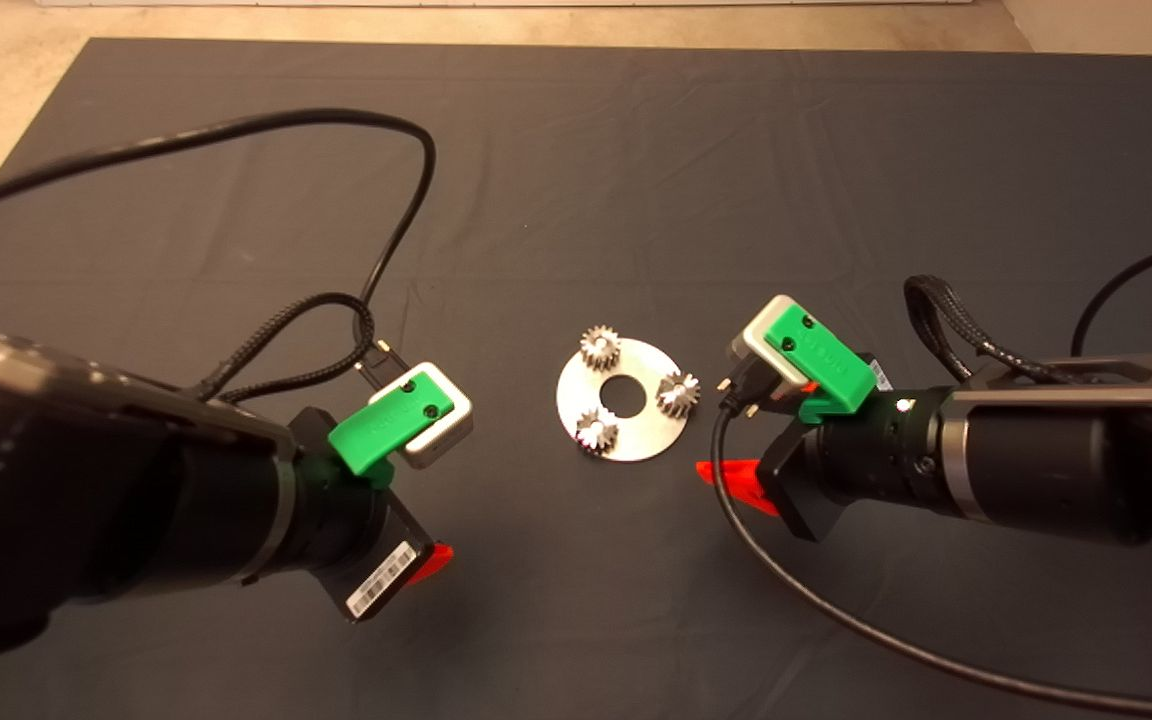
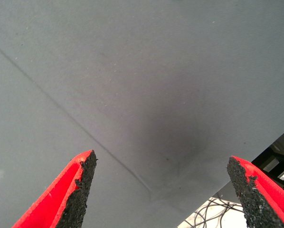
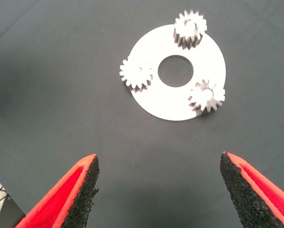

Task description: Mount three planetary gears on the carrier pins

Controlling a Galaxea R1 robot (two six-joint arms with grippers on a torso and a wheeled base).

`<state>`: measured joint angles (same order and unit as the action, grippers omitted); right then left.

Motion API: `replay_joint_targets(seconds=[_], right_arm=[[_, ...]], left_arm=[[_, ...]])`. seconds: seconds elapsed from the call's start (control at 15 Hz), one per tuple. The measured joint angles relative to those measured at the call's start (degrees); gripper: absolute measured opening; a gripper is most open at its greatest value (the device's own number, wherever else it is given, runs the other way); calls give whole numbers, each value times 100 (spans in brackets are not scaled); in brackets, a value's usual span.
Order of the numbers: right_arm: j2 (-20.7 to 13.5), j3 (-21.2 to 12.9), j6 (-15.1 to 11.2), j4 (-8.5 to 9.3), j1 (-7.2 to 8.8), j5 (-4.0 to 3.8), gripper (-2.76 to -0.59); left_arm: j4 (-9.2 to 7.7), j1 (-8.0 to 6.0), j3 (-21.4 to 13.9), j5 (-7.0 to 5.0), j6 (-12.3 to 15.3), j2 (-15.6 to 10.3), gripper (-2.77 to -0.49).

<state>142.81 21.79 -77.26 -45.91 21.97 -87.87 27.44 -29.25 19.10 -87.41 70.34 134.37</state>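
Observation:
The round silver disc [image 1: 626, 438] lies at the mat's middle, also seen in the right wrist view [image 3: 180, 102]. Three planetary gears sit on it in a triangle around the centre hole: one at the far side [image 1: 599, 348], one at the right [image 1: 678, 393], one at the near left [image 1: 597, 429]. Each gear sits over a carrier pin; a pin end [image 3: 207, 94] shows in a gear's centre. My right gripper [image 3: 158, 157] is open and empty, just right of the disc and apart from it. My left gripper [image 2: 161, 158] is open over bare mat, left of the disc.
The dark mat [image 1: 576, 180] covers the table, with pale floor beyond its far edge. Black cables [image 1: 376, 270] loop over the mat behind the left arm, and another cable [image 1: 836, 610] trails in front of the right arm.

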Motion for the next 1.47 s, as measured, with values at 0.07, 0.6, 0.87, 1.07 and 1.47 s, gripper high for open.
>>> replay_joint_targets(seconds=[0.07,0.6,0.87,1.07,1.47], right_arm=[[-28,-2,0,-17,-95,5,-147],[-873,-2,53,-385,-1249,9,-147],[-994,-2,137,-963,-1763,0,-147],[-908,-2,161,-1096,-1829,7,-147],[-778,-2,180,-1370,-1991,13,-147]], left_arm=[[15,0,0,-2,17,-42,-134],[283,221,-4,-4,28,-106,-134],[669,514,-9,-1,24,-94,-134],[819,803,-11,-5,13,-94,-134],[1352,1584,-11,-2,0,-102,-134]])
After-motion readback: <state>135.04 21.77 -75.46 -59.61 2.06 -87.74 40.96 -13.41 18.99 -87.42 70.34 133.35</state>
